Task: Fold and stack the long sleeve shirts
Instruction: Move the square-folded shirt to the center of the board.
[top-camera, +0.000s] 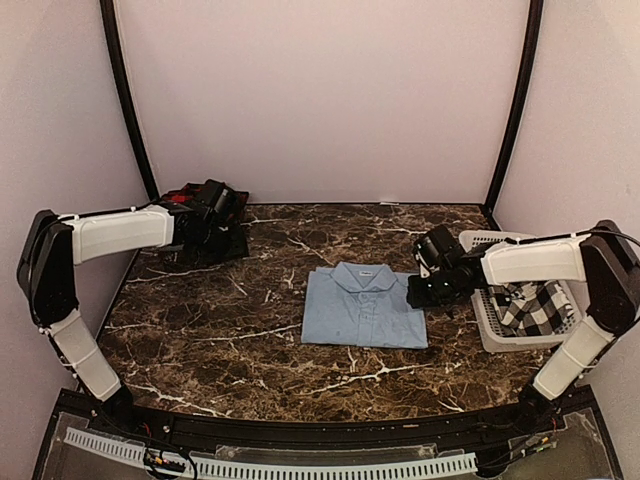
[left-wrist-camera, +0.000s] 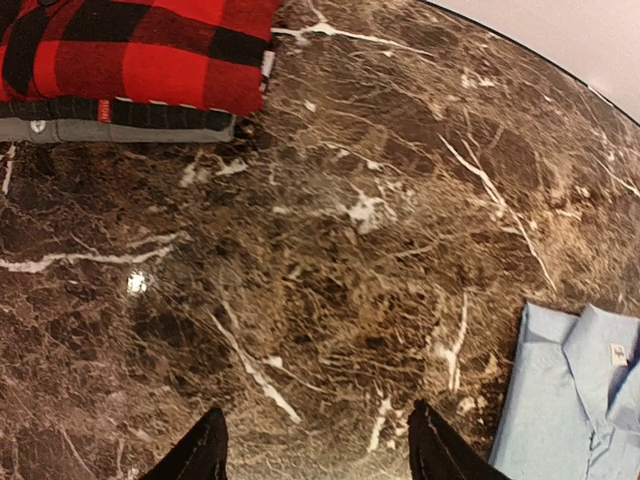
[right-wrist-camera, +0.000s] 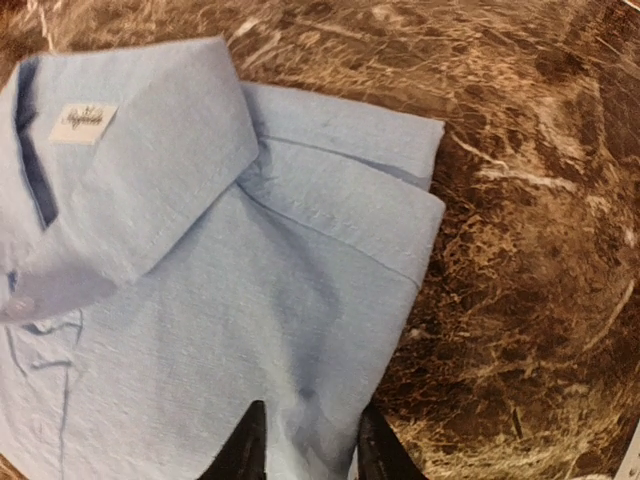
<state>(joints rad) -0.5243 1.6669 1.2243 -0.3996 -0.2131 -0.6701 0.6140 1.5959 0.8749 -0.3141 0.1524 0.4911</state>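
Note:
The light blue shirt (top-camera: 365, 305) lies folded, collar away from me, at the table's middle; it also shows in the right wrist view (right-wrist-camera: 200, 260) and the left wrist view (left-wrist-camera: 585, 400). My right gripper (top-camera: 418, 292) sits on its right edge, jaws opening, with nothing held between the fingertips (right-wrist-camera: 308, 450). The red-and-black plaid shirt (top-camera: 185, 200) lies folded at the back left on darker folded cloth (left-wrist-camera: 130, 50). My left gripper (top-camera: 222, 225) hovers beside it, open and empty over bare marble (left-wrist-camera: 320, 455). The black-and-white checked shirt (top-camera: 535, 305) lies in the basket.
A white plastic lattice basket (top-camera: 500, 340) stands at the right edge of the table, behind my right arm. Brown marble tabletop (top-camera: 230, 320) spreads between the plaid stack and the blue shirt. Pale walls close in the back and sides.

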